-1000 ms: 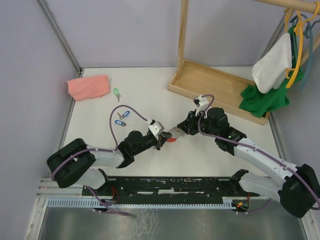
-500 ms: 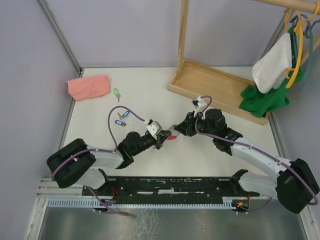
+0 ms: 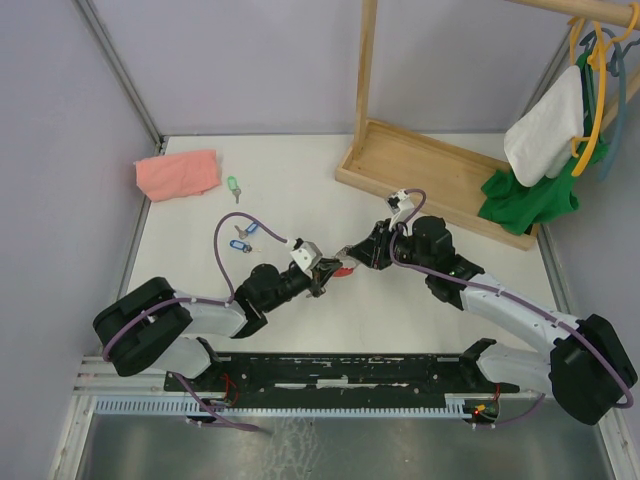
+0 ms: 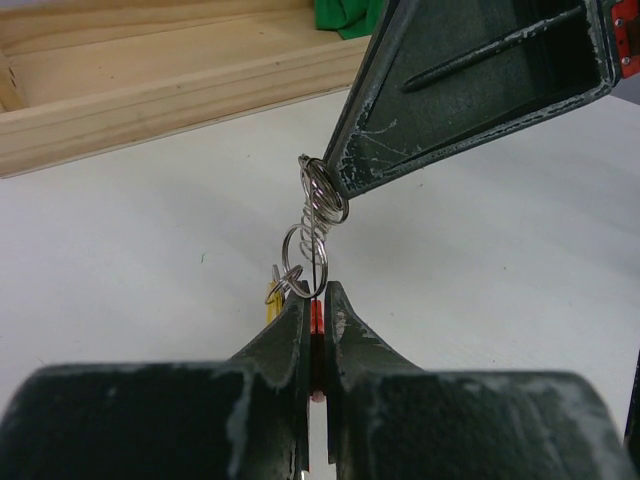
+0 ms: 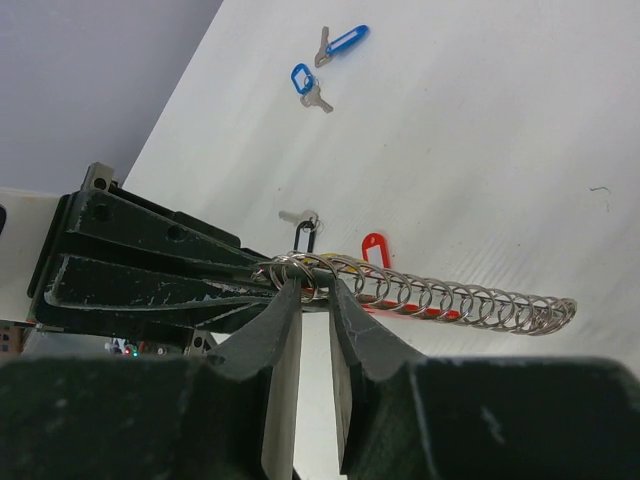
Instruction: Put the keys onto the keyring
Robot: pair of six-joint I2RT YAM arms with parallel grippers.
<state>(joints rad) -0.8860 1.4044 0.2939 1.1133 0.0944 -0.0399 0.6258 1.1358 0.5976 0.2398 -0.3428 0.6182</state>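
Keyring (image 4: pixel 312 225), a red curved plastic crescent joined to a silver coiled-wire loop, hangs above the table between the two claws near the middle of the workspace. The left gripper (image 4: pixel 314 295) is clamped tight on the keyring's red crescent, a thin red strip showing in the slit between its dark fingers, and the coil runs on from those fingertips. The right gripper (image 5: pixel 313 290) meets it from the other side with its jaws narrow, a sliver of table showing between the fingers. A bunch of larger silver rings at the coil's end sits right at its tips, but I cannot tell whether they pinch the wire or only touch it. In the right wrist view the coil stretches out to the right past those tips, with the red crescent just under it. Small silver keys hang close by the coil: a yellow-tagged key (image 4: pixel 270 297) peeks out beside the left fingers, and a black-tagged key (image 5: pixel 303 238) and a red-tagged key (image 5: pixel 375 247) show near the rings. Farther out on the white table (image 3: pixel 300 200), two blue-tagged keys (image 3: pixel 243 237) lie close together to the left of the grippers, and a green-tagged key (image 3: pixel 233 185) lies beyond them, near a folded pink cloth (image 3: pixel 178 173) at the far left corner. At the far right stands a pale wooden rack (image 3: pixel 440 175), with a white cloth (image 3: pixel 545 125) and a green garment (image 3: pixel 530 200) hanging at its right end.
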